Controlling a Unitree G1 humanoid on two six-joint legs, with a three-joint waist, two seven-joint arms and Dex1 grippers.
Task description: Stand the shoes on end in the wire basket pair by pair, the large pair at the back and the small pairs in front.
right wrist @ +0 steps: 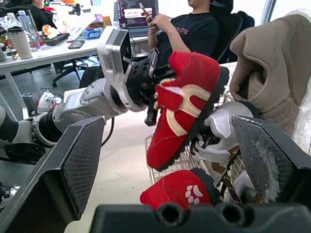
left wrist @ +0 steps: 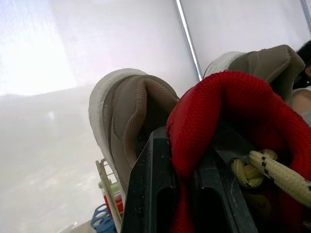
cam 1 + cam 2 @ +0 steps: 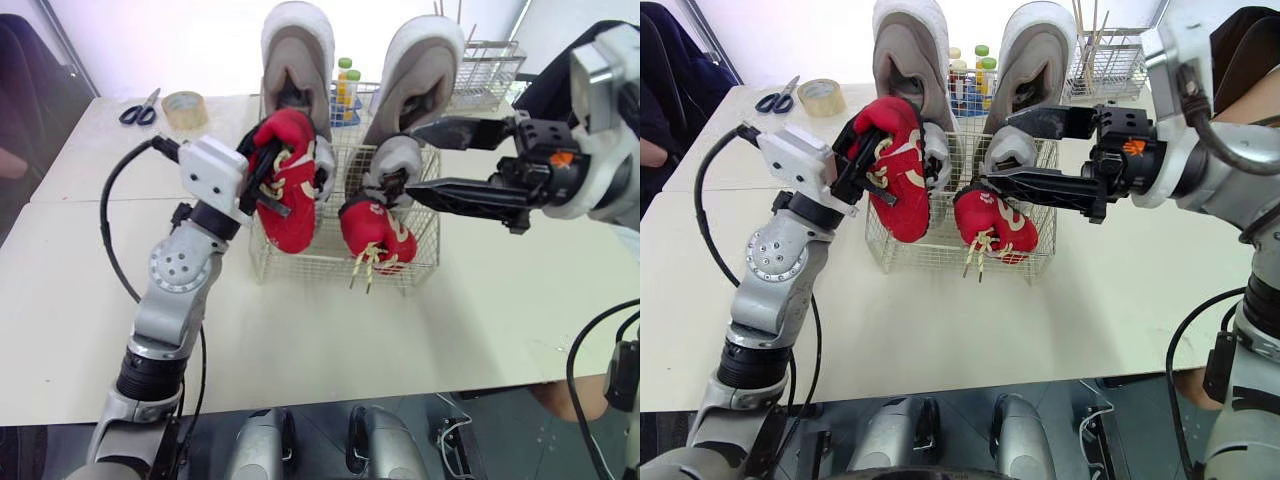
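Note:
Two large beige shoes [image 3: 297, 50] [image 3: 420, 65] stand on end at the back of the wire basket [image 3: 330, 268]. My left gripper [image 3: 262, 172] is shut on the collar of a small red shoe [image 3: 290, 200], holding it toe down and tilted at the basket's front left. The left wrist view shows my fingers [image 2: 155, 194] pinching the red fabric. A second red shoe [image 3: 375, 232] lies in the front right, its laces hanging through the wire. A small silver shoe [image 3: 392, 160] stands behind it. My right gripper [image 3: 410, 160] is open, its fingers above and below that silver shoe.
Scissors [image 3: 140, 108] and a tape roll [image 3: 185, 108] lie at the table's back left. A rack of bottles [image 3: 346, 85] stands behind the basket, and another wire rack [image 3: 490, 70] at the back right. A seated person [image 1: 189, 29] appears in the right wrist view.

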